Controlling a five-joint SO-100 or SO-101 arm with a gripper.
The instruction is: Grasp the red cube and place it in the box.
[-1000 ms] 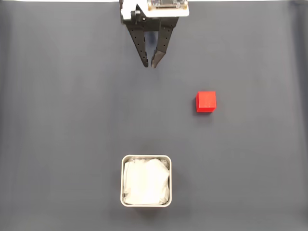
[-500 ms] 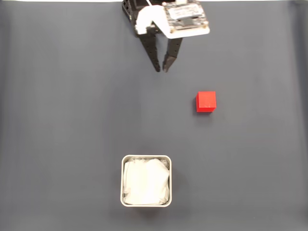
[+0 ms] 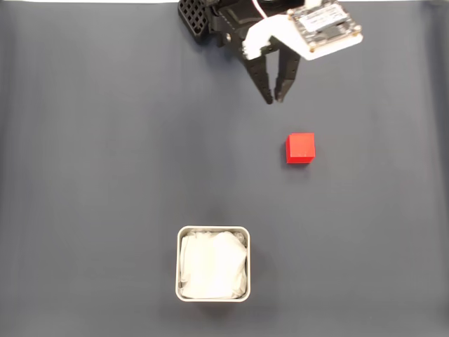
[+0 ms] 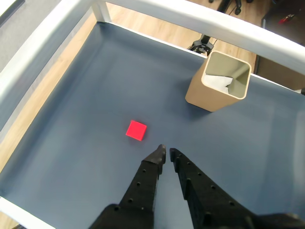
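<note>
Gripper [image 3: 274, 99] upper center of fixed view, jaws nearly closed, empty. Red cube [image 3: 300, 148] sat below-right, well apart. You risked knocking cube if you descended w/o opening. Box [image 3: 212, 263] bottom center.

My dark grey mat [image 4: 95, 86] covers the table; a white frame rail [image 4: 200, 21] edges it; beyond lies wooden floor [image 4: 157, 33].
</note>
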